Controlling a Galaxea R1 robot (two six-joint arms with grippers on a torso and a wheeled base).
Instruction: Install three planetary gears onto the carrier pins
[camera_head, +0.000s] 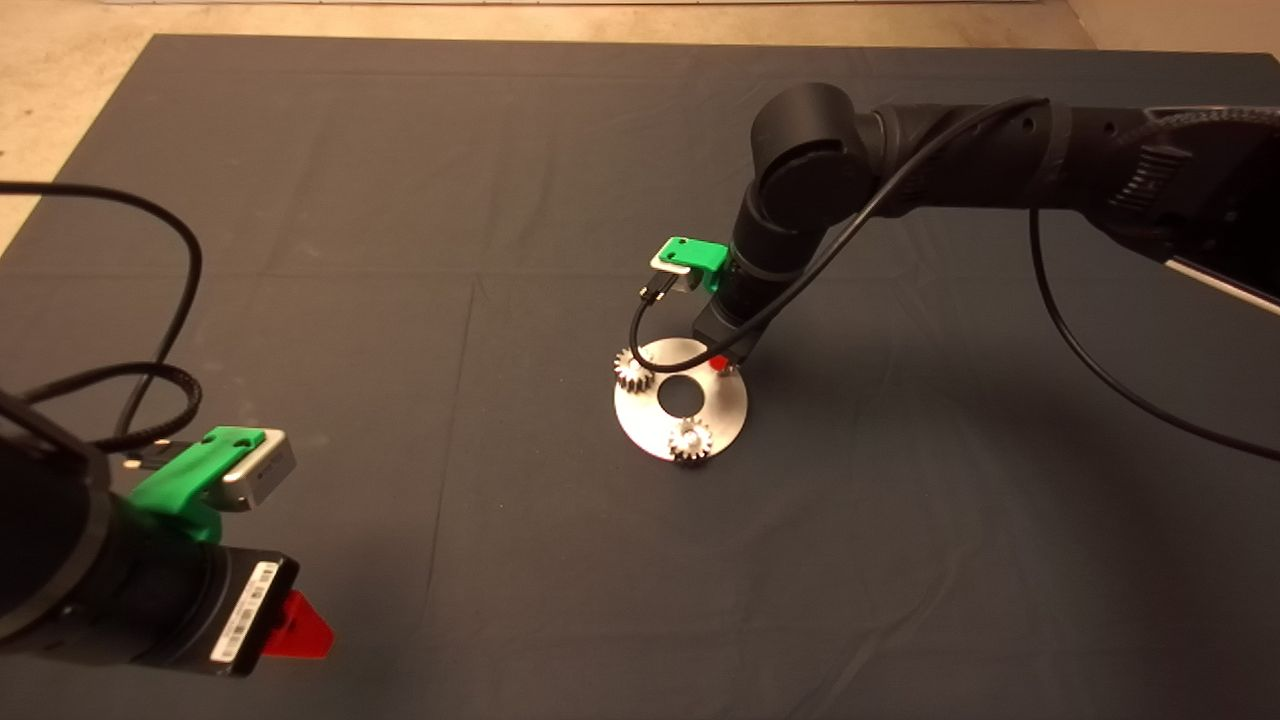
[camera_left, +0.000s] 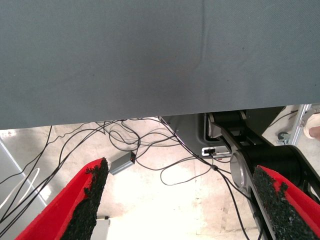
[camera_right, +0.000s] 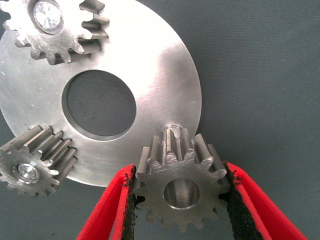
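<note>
The silver disc (camera_head: 715, 415) (camera_right: 150, 75) lies mid-mat. Two planetary gears (camera_head: 633, 371) (camera_head: 690, 440) sit on carrier pins, and their pin tops show in the bores (camera_right: 46, 11) (camera_right: 27, 172). My right gripper (camera_head: 722, 366) (camera_right: 181, 171) is at the disc's far right edge, shut on a third gear (camera_right: 181, 189) held by its teeth. That gear's bore is empty. The bare third pin (camera_right: 172, 131) stands just beyond the gear, partly hidden by it. My left gripper (camera_head: 296, 626) (camera_left: 185, 210) waits open at the lower left, holding nothing.
The dark mat (camera_head: 400, 200) spreads wide around the disc. In the left wrist view, the mat's edge (camera_left: 150, 112) gives way to a floor with cables (camera_left: 150, 145) and a small grey box (camera_left: 122, 163). A black cable (camera_head: 660, 320) hangs from the right wrist camera over the disc.
</note>
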